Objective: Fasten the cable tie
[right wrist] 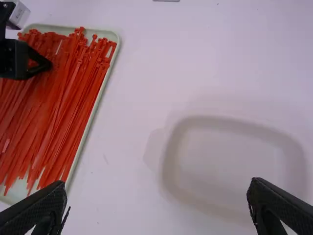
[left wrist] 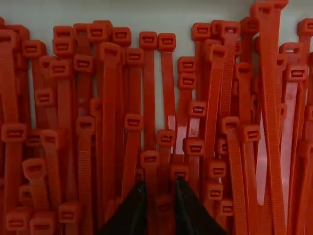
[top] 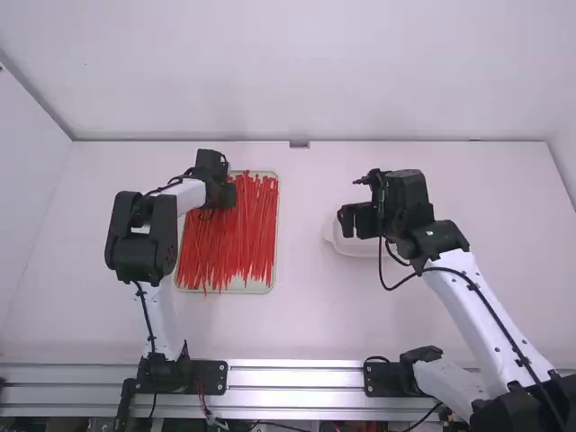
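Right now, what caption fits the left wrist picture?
Black left claw sits among a pile of red plastic cable ties.

1. White table (top: 405, 306); two things lie on it.
2. Pale green tray (top: 275, 236) of red cable ties (top: 236, 245), beneath the left claw (left wrist: 159, 193).
3. Translucent white dish (right wrist: 230, 161), beneath the right claw (right wrist: 155, 186); well apart from the tray.

The left arm (top: 160, 310) and right arm (top: 468, 297) share rounded white links and black joint housings. Well behind the left gripper (top: 219, 193) sits a bulky black elbow block (top: 140, 238). A thin black cable (top: 389, 270) loops just behind the blocky black right gripper (top: 358, 218), whose fingers (right wrist: 41, 208) are matt black wedges. Black base plates (top: 180, 373) lie farthest from both grippers.
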